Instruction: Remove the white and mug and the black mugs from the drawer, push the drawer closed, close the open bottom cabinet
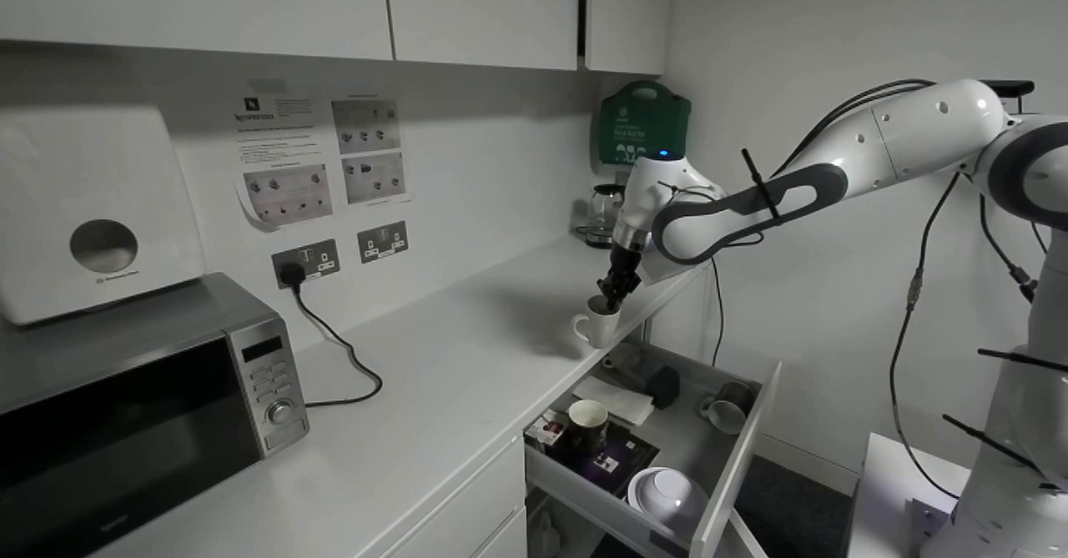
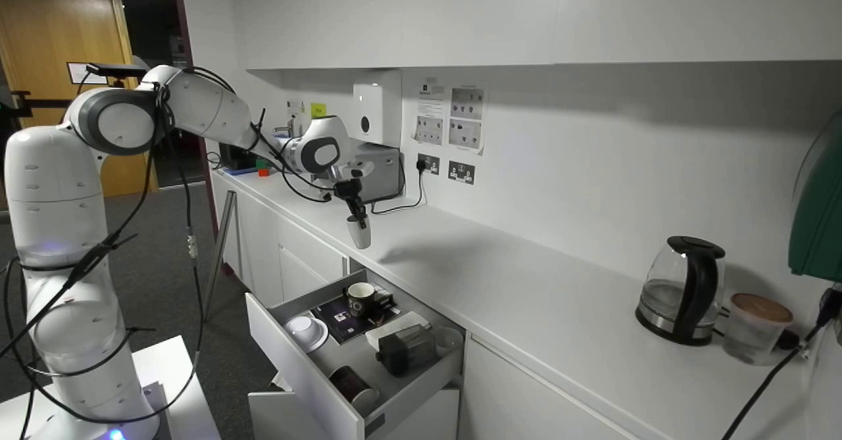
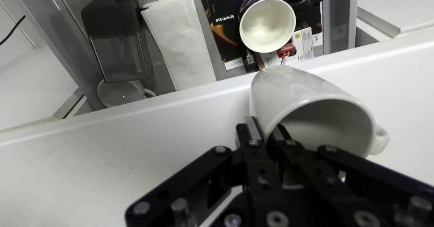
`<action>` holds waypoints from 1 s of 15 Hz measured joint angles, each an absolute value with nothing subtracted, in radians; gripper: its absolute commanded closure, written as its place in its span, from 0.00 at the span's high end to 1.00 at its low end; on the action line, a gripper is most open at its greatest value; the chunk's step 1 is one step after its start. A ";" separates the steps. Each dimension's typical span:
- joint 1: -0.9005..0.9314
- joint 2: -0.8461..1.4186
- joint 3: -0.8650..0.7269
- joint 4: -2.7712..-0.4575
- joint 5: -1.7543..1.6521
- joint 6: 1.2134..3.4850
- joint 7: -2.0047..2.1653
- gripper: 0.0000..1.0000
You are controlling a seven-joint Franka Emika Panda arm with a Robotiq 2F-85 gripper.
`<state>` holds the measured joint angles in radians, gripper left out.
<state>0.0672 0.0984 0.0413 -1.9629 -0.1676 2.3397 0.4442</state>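
Wrist view: fingers [image 3: 254, 155] pinch the white mug [image 3: 291, 88] by its rim, near the front edge of the table [image 3: 135, 152]. Probably stiff, slick, chippable ceramic, so rim grip's fine if snug.

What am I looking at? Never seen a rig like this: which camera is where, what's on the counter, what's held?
The machine is one jointed robot arm. Two pictures come from cameras standing outside it; the third, from its wrist, looks past the jaws. They are shut on the wall of a white mug, at the edge of the counter; whether the mug touches it, I can't tell. A microwave and a kettle stand on the counter. Below, the open drawer holds an upright dark mug, another dark mug on its side, and white crockery.
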 measured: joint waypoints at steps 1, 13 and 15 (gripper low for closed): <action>0.067 0.098 0.041 -1.963 -0.168 2.340 0.444 0.08; 0.067 0.099 0.041 -1.965 -0.168 2.340 0.444 0.02; 0.068 0.104 0.041 -1.968 -0.168 2.340 0.444 0.02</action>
